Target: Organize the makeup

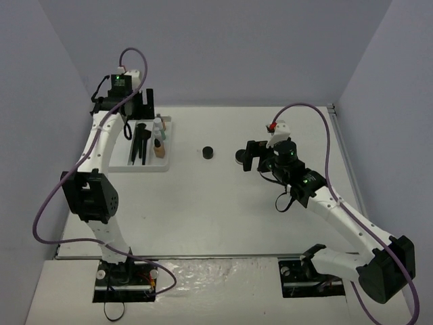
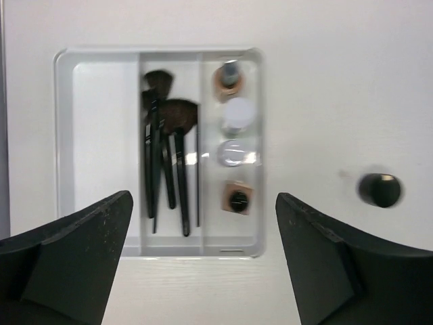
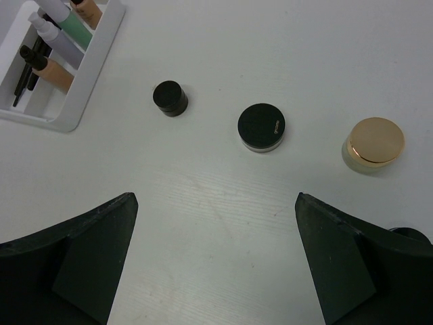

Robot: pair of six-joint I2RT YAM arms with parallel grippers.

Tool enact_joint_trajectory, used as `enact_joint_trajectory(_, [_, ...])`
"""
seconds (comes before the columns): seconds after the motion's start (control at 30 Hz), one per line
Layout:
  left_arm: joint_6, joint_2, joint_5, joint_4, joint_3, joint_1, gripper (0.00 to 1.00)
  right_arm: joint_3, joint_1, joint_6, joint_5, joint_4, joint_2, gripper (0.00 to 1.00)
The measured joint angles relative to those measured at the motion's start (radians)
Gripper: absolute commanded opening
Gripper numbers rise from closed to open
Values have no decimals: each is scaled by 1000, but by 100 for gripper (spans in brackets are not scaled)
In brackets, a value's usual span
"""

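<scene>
My left claw (image 2: 203, 196) hangs over the white tray (image 2: 64, 135) with its jaws apart and nothing between them. In the tray the black brushes (image 2: 169, 156) lie in the middle compartment. The small bottles (image 2: 233, 115) and a tan square piece fill the one on the side toward the loose jars, and the far compartment (image 2: 101, 135) is bare.

My right claw (image 3: 216, 196) is also spread wide and empty, above four jars that stand on the table (image 3: 223, 40) well apart from one another: a small black jar (image 3: 170, 98) nearest the tray, a black-lidded jar (image 3: 261, 126) in the middle, a gold-lidded jar (image 3: 374, 142) further out, and another black-lidded jar at the right edge of the view.

I judge the next step to be a pick by the left arm, and the small black jar sits closest to it. I would line the jaws up either side of it, come straight down, and close on the wall below the lid (round lids tend to squirt out of a shallow pinch). The gaps to its neighbours look roomy enough for the fingers. I would keep the right arm away when carrying anything to the bare compartment, since both arms would crowd there.
</scene>
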Motion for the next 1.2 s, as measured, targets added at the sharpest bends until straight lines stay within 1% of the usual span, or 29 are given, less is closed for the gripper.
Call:
enact_joint_trajectory(0.03, [0,-33,0,3,0,-31,92,0,0,-1,0,0,-7,100])
enact_joint_trajectory(0.1, [-2,-84,2,12,0,-105,94,0,-1,-2,0,-1,-21,100])
enact_joint_trajectory(0.2, [-7,-105,3,15,11,-226,94,0,-1,-2,0,-5,-41,100])
enact_joint_trajectory(0.3, [-12,-55,7,15,29,-317,94,0,-2,-2,1,-10,-57,100])
enact_joint_trajectory(0.43, [-25,101,13,-6,83,-407,94,0,-6,-2,1,-25,-71,100])
enact_joint_trajectory(0.6, [-30,326,14,-44,176,-450,94,0,-6,-1,5,-44,-92,100])
enact_joint_trajectory(0.77, [-43,472,24,-56,220,-458,89,0,-6,-1,6,-63,-116,100])
enact_joint_trajectory(0.93, [-60,541,31,-74,291,-458,82,-1,-7,-1,13,-82,-132,100])
enact_joint_trajectory(1.03, [-63,550,35,-74,312,-458,77,-3,-7,-1,16,-88,-136,100])
enact_joint_trajectory(1.2, [-68,550,37,-75,315,-458,74,-6,-7,0,22,-90,-140,100])
